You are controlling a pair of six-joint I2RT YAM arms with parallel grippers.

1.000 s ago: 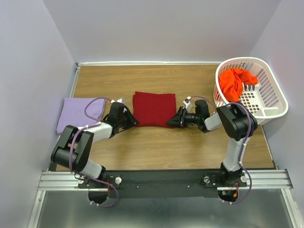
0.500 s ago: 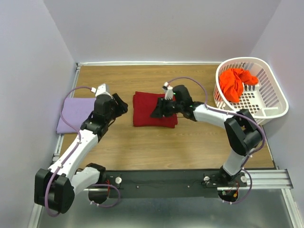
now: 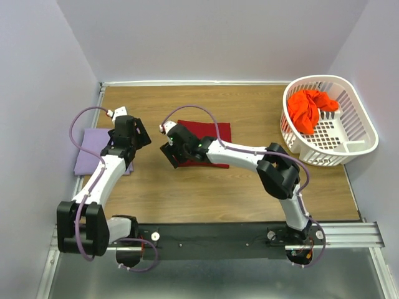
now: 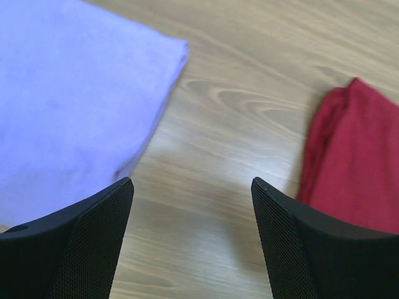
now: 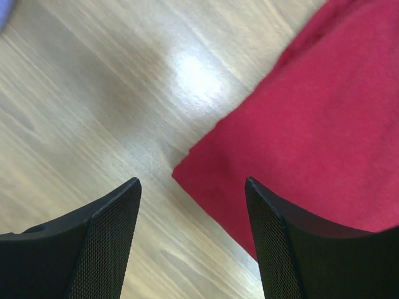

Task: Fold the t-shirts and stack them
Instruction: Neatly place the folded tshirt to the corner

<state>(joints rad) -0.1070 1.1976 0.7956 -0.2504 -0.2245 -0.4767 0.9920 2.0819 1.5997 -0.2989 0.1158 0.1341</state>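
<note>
A dark red t-shirt (image 3: 215, 132) lies folded in the middle of the table. A lavender t-shirt (image 3: 92, 149) lies folded flat at the left, and an orange-red t-shirt (image 3: 310, 109) is bunched in the basket. My right gripper (image 3: 169, 151) hovers open over the red shirt's near left corner. In the right wrist view that corner (image 5: 187, 171) sits between the spread fingers of the gripper (image 5: 192, 182). My left gripper (image 3: 138, 136) is open over bare wood between the lavender shirt (image 4: 68, 106) and the red shirt (image 4: 355, 168). Nothing is between its fingers (image 4: 93, 243).
A white lattice laundry basket (image 3: 356, 146) stands at the back right corner of the wooden table (image 3: 206, 187). Purple walls close in the left, back and right sides. The black arm rail runs along the near edge.
Both arms swung left. The right gripper crossed the red shirt from its right edge to its left corner. The left gripper moved off the shirt toward the lavender one. Both jaws opened wider.
</note>
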